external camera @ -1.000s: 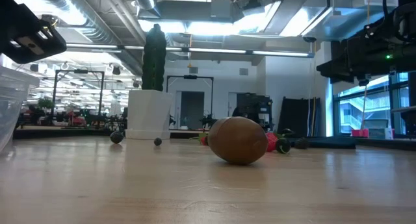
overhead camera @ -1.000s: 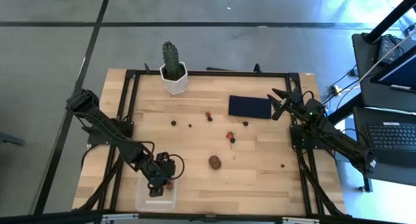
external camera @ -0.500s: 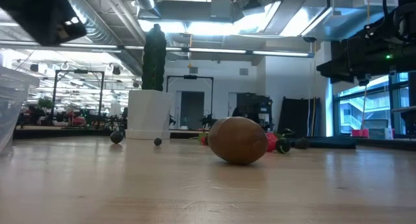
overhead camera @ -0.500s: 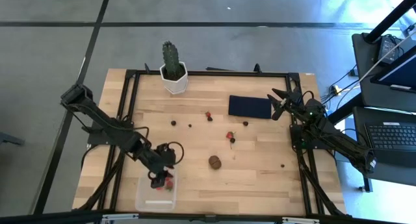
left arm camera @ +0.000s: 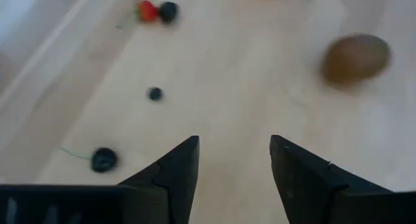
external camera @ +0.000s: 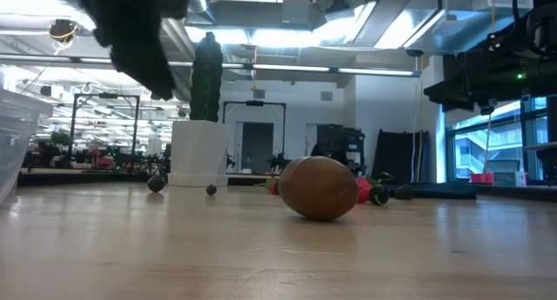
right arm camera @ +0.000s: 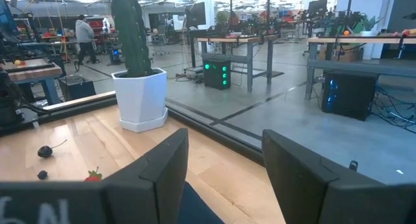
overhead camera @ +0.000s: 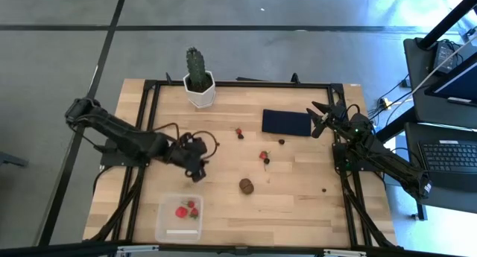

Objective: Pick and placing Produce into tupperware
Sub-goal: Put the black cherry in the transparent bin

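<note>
The clear tupperware (overhead camera: pixel 179 218) stands near the table's front edge, left of middle, with three red strawberries (overhead camera: pixel 186 210) in it. My left gripper (overhead camera: pixel 199 172) hovers open over bare wood beyond the box, empty; its wrist view (left arm camera: pixel 234 143) looks at the brown kiwi (left arm camera: pixel 356 57) and three dark berries (left arm camera: pixel 104 159). The kiwi (overhead camera: pixel 246 185) lies on the table right of the gripper. More strawberries (overhead camera: pixel 264 156) and berries (overhead camera: pixel 282 141) lie scattered mid-table. My right gripper (overhead camera: pixel 316 118) waits open at the far right, empty.
A green cactus in a white pot (overhead camera: pixel 198 82) stands at the far edge. A flat navy rectangle (overhead camera: pixel 286 121) lies beside my right gripper. A lone berry (overhead camera: pixel 323 189) sits near the right side. A black frame (overhead camera: pixel 238 83) runs around the table top.
My left gripper has risen out of the tupperware and swung toward the table's far edge and a little to the right, turning as it went. The strawberries it stood over stay in the box and now show uncovered.
</note>
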Robot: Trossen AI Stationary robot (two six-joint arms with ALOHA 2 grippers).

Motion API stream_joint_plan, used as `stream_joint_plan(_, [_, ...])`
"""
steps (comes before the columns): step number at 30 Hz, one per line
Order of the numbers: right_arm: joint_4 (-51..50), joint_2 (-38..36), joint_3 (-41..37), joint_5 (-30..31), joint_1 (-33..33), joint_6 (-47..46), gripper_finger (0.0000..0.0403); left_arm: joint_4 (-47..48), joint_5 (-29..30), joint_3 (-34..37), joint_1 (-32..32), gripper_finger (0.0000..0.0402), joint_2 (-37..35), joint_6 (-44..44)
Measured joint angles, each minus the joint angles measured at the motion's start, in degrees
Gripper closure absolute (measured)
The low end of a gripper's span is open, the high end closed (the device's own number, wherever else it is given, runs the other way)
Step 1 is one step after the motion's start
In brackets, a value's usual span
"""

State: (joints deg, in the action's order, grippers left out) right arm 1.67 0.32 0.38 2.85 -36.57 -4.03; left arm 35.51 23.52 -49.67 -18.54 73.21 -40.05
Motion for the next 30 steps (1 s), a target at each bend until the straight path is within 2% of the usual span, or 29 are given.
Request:
stream_joint_plan(9, [0.0, 0.0, 0.0, 0.0, 0.0, 0.0, 0.0205, 5.2, -0.7, 0.0, 10.6, 0.0208, 0.0, 0.1])
stream_joint_plan(16, [0.0, 0.0, 0.0, 0.0, 0.0, 0.0, 0.0205, 7.9, 1.9, 0.0, 17.5, 0.0198, 0.0, -0.2])
stream_joint_plan(23, [0.0, 0.0, 0.0, 0.0, 0.0, 0.0, 0.0205, 7.6, 2.0, 0.0, 20.9, 0.0201, 1.6, -2.6])
stream_joint_plan(30, [0.0, 0.0, 0.0, 0.0, 0.0, 0.0, 0.0205, 7.9, 2.0, -0.1, 21.9, 0.0196, 7.6, -7.8])
